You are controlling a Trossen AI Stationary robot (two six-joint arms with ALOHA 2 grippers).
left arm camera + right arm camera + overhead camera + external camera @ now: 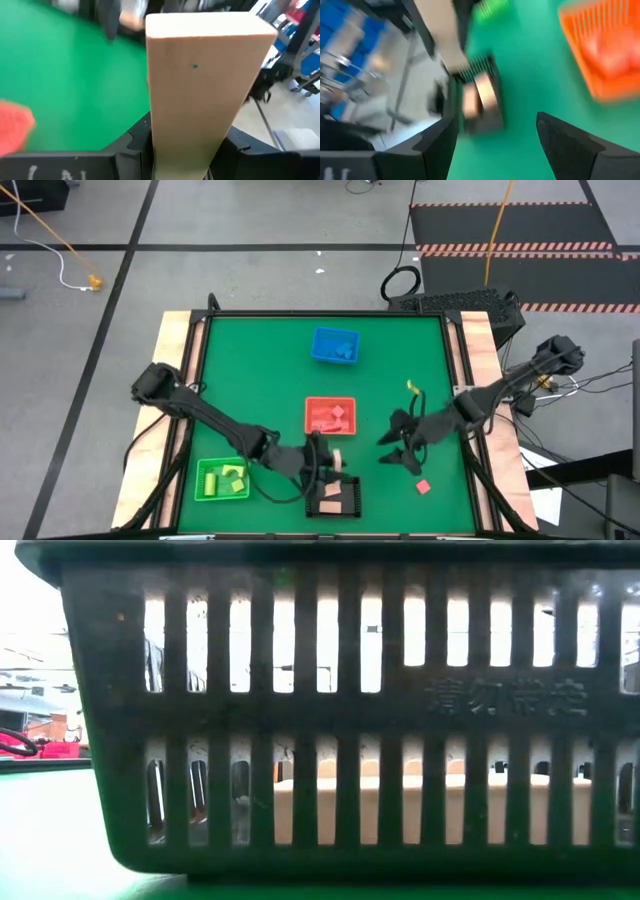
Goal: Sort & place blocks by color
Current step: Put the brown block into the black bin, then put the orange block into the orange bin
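My left gripper (325,456) hovers between the red bin (330,416) and the black bin (333,498), shut on a plain tan bar (337,457). That bar fills the left wrist view (205,75). More tan blocks (420,805) lie inside the black bin, seen through its slots (330,720). My right gripper (400,450) hangs open right of the red bin, touching nothing; its wrist view (495,135) looks toward the black bin (480,97). A small red block (423,487) lies flat on the mat near it. Yellow blocks (232,477) sit in the green bin (205,492). My left gripper pinches the tan bar between its two fingers (135,142), at one end of the bar (185,145). The rest of the bar sticks straight out beyond the fingertips. It is lifted clear of the table and the bins.
A blue bin (335,345) with blue blocks stands toward the far side of the green mat. The red bin holds pink and red pieces. Bare mat (250,370) lies at far left and far right. Wooden rails (170,380) edge the table.
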